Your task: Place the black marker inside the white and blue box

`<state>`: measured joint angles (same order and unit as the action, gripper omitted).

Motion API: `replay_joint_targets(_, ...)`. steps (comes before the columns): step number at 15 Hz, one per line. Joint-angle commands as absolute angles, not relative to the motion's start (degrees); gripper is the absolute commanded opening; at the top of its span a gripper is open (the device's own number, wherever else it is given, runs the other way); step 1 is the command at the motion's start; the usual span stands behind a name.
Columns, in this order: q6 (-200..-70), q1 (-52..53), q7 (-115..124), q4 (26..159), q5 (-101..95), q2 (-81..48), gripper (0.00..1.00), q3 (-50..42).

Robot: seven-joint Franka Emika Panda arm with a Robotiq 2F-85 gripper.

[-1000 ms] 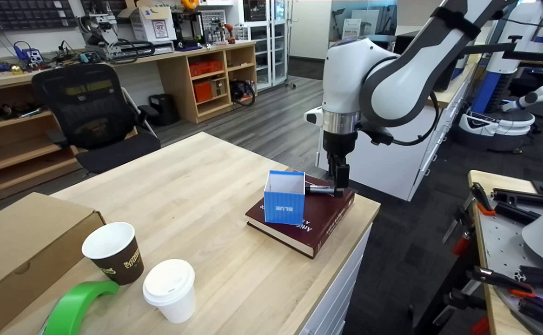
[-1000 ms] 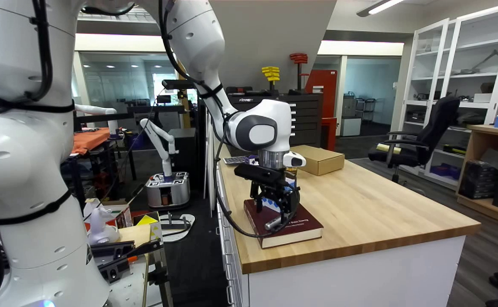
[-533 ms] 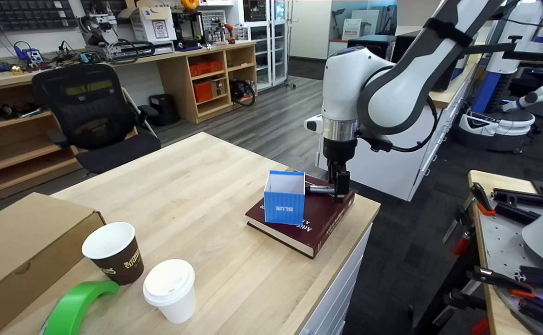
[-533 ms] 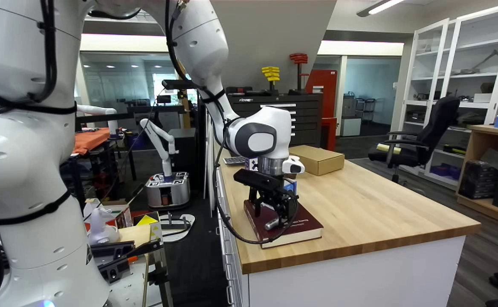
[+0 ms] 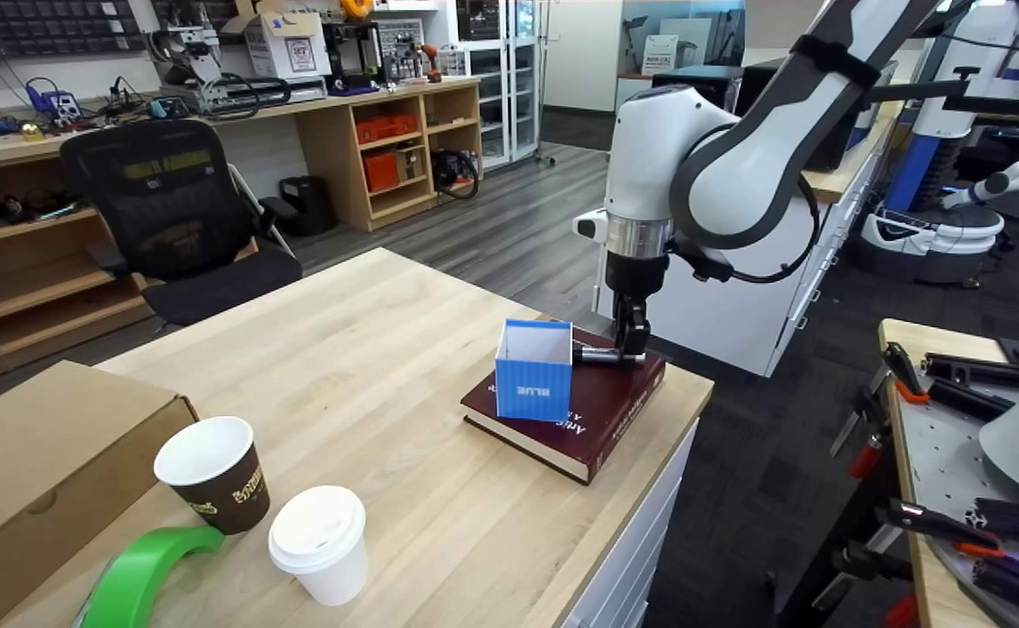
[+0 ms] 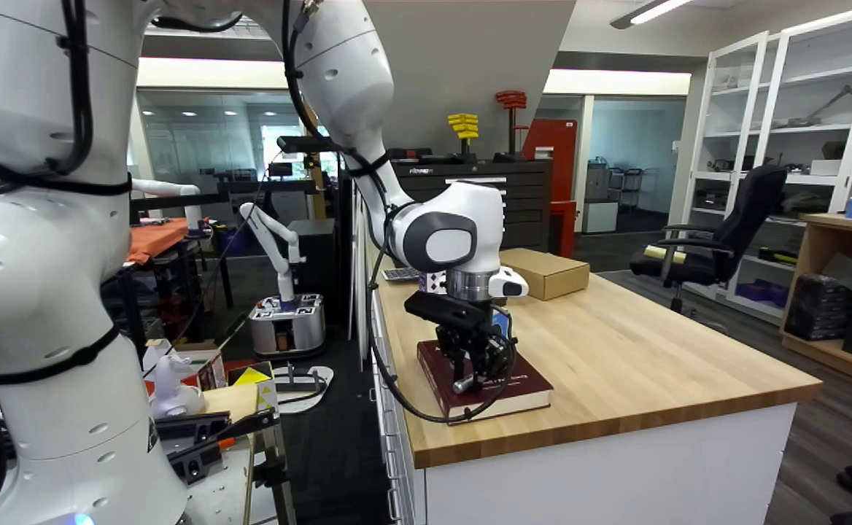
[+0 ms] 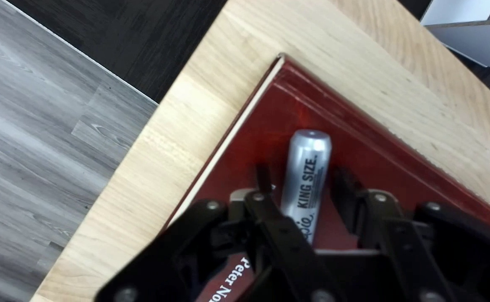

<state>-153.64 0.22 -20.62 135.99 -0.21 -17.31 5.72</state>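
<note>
The black marker (image 7: 307, 172), with a silver barrel printed KING SIZE and a dark end toward the box, lies on the dark red book (image 5: 592, 440). My gripper (image 7: 303, 178) is down over its silver end, one finger on either side. The jaws are part-way together, and red cover still shows between the marker and each finger in the wrist view. Right beside the marker's dark end, the white and blue box (image 5: 534, 390) stands on the book with its open top up. In an exterior view the box (image 6: 500, 321) is mostly hidden behind the gripper.
The book lies near a corner of the wooden table (image 5: 422, 349). Toward the opposite side stand a white lidded cup (image 5: 319, 545), a brown paper cup (image 5: 217, 475), a green curved object (image 5: 139, 571) and a cardboard box (image 5: 56, 453).
My gripper has come down over the marker, then its fingers have moved closer together around it. The marker, box and book look unmoved.
</note>
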Motion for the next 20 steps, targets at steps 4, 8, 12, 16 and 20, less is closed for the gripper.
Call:
replay_joint_targets(4, -156.4, -1.6, -22.4, 138.2, 0.6, -15.8, 0.05, 6.9)
replay_joint_targets(8, -155.7, -0.2, -19.7, 139.0, -2.8, -13.5, 0.06, 4.9)
replay_joint_targets(12, -154.9, 0.7, -16.8, 139.4, -7.9, -10.4, 0.06, 2.6)
replay_joint_targets(16, -153.2, 2.3, -11.8, 139.3, -16.0, -6.6, 0.06, 0.3)
replay_joint_targets(20, -149.7, 3.5, -6.0, 138.2, -25.8, -2.9, 0.06, -0.2)
